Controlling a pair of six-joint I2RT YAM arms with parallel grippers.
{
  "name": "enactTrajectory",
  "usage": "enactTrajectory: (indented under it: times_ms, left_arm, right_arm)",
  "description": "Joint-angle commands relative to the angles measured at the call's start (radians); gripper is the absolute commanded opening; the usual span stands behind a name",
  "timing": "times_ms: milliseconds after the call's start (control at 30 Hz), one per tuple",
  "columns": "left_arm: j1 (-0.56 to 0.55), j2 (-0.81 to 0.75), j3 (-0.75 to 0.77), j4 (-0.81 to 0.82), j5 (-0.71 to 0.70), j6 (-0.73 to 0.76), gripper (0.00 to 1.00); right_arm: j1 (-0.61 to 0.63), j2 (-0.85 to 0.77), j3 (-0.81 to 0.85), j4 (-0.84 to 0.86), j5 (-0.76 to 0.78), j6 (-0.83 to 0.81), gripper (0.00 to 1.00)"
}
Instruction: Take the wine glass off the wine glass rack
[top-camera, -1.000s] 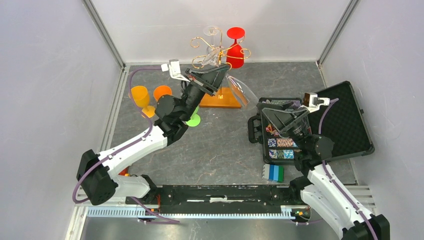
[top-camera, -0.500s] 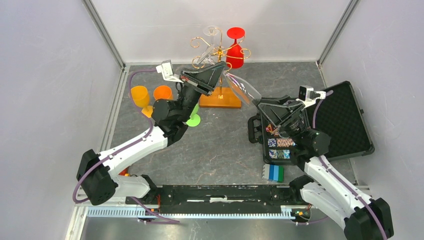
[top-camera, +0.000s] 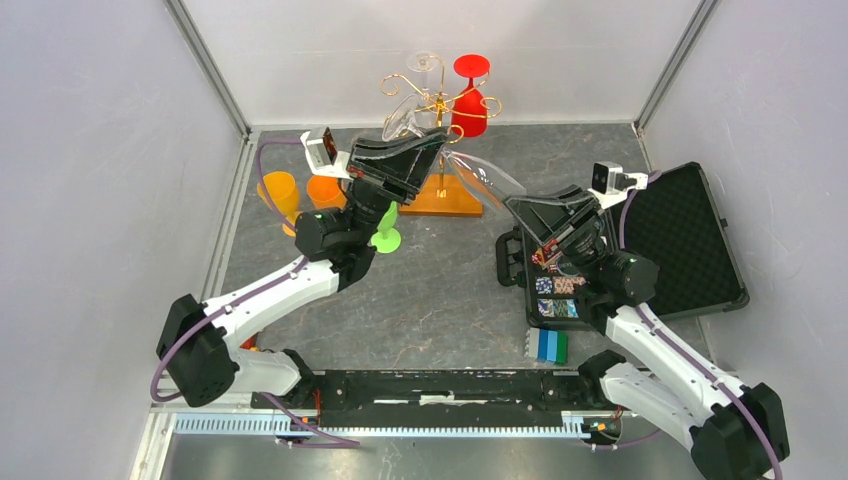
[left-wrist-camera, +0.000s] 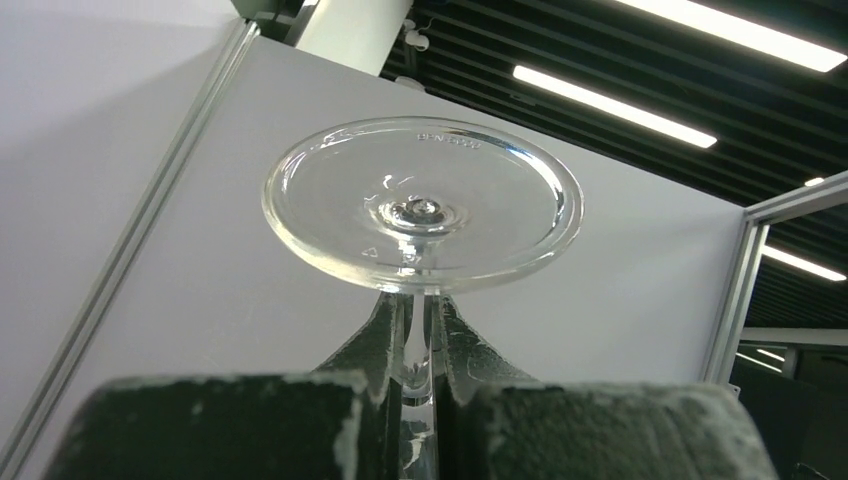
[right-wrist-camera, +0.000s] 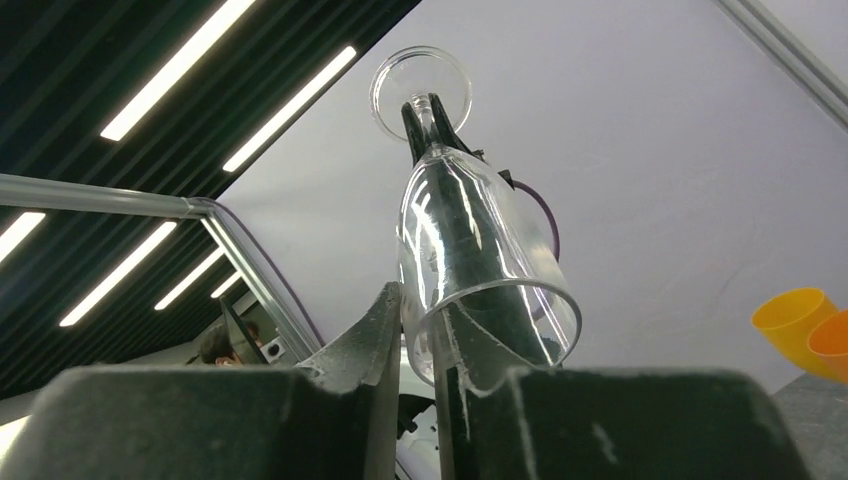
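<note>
Between your left gripper (left-wrist-camera: 420, 312), clamped on its stem, and your right gripper (right-wrist-camera: 420, 335), pinching its bowl rim, the wine glass (right-wrist-camera: 470, 235) hung apparently clear of the wine glass rack (top-camera: 447, 199) just behind the left gripper, so only setting it down looked left.

At back centre of the counter (top-camera: 440, 290), the wine glass rack (top-camera: 455, 198), with hanging glasses (top-camera: 472, 105) at its top. Just right of the rack and clear of it, above the counter, the wine glass (top-camera: 490, 180), tilted: stem end toward the rack in the jaws of the left gripper (left-wrist-camera: 418, 345), bowl rim toward the case (top-camera: 690, 250) in the jaws of the right gripper (right-wrist-camera: 420, 330). Left of the rack, two cups (top-camera: 281, 190) side by side. On the right, the case, lying open; before its near left corner, blocks (top-camera: 550, 345).
</note>
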Motion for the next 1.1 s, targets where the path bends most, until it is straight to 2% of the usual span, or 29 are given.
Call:
enactTrajectory:
  times_ms: [0,67,133,467,600,767,833,933,1067]
  left_arm:
    - [-0.007,-0.004,0.013,0.119,0.097,0.015,0.05]
    - [-0.007,-0.012,0.007,0.116,0.093,0.021,0.10]
    - [-0.007,-0.023,0.002,0.105,0.086,0.025,0.21]
    - [-0.007,-0.119,-0.063,-0.013,0.034,0.085,0.64]
    - [-0.007,-0.203,-0.108,-0.217,-0.051,0.095,0.76]
    - [-0.007,-0.309,-0.204,-0.448,-0.133,0.129,0.90]
    - [-0.007,-0.356,-0.240,-0.523,-0.144,0.180,1.00]
    - [-0.007,-0.433,-0.282,-0.675,-0.164,0.251,1.00]
    - [-0.007,-0.546,-0.314,-0.899,-0.264,0.322,1.00]
  right_arm:
    - [0.009,0.007,0.043,0.031,0.022,-0.026,0.15]
    - [0.009,0.004,0.041,0.031,0.025,-0.029,0.06]
    - [0.011,0.002,0.041,0.031,0.035,-0.043,0.00]
    - [0.015,-0.055,0.063,-0.092,0.093,-0.172,0.00]
    - [0.015,-0.075,0.088,-0.170,0.094,-0.233,0.00]
    - [0.015,-0.125,0.157,-0.402,0.124,-0.388,0.00]
    - [0.015,-0.133,0.195,-0.512,0.131,-0.450,0.00]
    - [0.014,-0.134,0.274,-0.683,0.129,-0.556,0.00]
    - [0.015,-0.097,0.437,-1.033,0.088,-0.784,0.00]
